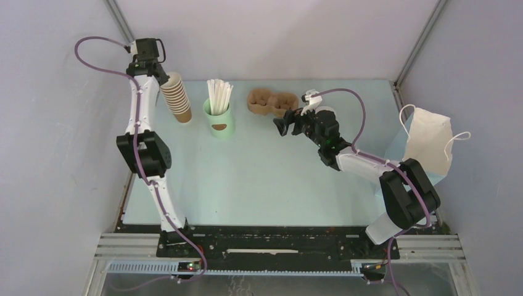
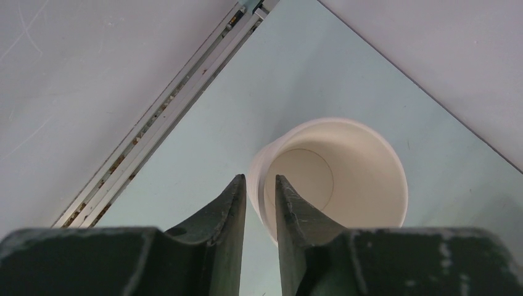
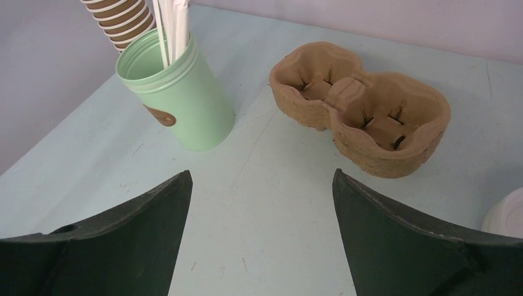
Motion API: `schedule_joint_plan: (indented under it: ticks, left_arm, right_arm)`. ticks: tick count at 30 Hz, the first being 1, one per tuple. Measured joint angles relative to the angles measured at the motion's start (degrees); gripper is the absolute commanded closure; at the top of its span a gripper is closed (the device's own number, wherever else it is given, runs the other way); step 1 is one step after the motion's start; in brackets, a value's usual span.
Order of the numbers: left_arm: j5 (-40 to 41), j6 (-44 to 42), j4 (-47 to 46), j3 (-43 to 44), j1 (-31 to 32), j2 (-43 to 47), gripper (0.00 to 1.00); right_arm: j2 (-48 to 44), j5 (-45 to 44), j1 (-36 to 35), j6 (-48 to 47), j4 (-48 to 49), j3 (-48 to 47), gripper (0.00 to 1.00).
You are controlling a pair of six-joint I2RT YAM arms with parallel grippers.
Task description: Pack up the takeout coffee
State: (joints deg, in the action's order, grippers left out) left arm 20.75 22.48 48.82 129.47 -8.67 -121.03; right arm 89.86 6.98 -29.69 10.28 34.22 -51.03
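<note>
White lid (image 3: 507, 213) mostly off-frame

A leaning stack of lidless brown paper cups (image 1: 177, 97) stands at the far left of the bench (image 1: 259, 179). Just right of it, a mint-green cup (image 1: 219, 124) with a brown tag holds white straws (image 1: 219, 94). Further right lies a two-slot pulp carrier (image 1: 271, 102). A white paper bag (image 1: 428, 143) with loop handles stands at the right edge.

Left of the mint-green cup of white straws (image 1: 219, 120), stacked brown paper cups (image 1: 176, 97); right, a brown pulp two-slot carrier (image 1: 271, 102).
</note>
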Motion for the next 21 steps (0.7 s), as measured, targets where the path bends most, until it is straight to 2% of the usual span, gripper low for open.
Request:
schedule_joint_plan:
  ticks: [8,17,19,21]
  left_arm:
    - [0.0,0.0,0.0,0.0,0.0,0.0,0.74]
    - [0.0,0.0,0.0,0.0,0.2,0.0,0.83]
    - [0.0,0.0,0.0,0.0,0.2,0.0,0.83]
    - [0.0,0.0,0.0,0.0,0.3,0.0,0.79]
  right_arm:
    - [0.0,0.3,0.0,0.1,0.4,0.0,0.07]
    - [0.1,0.6,0.0,0.1,0.4,0.0,0.07]
    - [0.1,0.7,0.0,0.1,0.4,0.0,0.07]
    - [0.2,0.7,0.0,0.1,0.4,0.0,0.07]
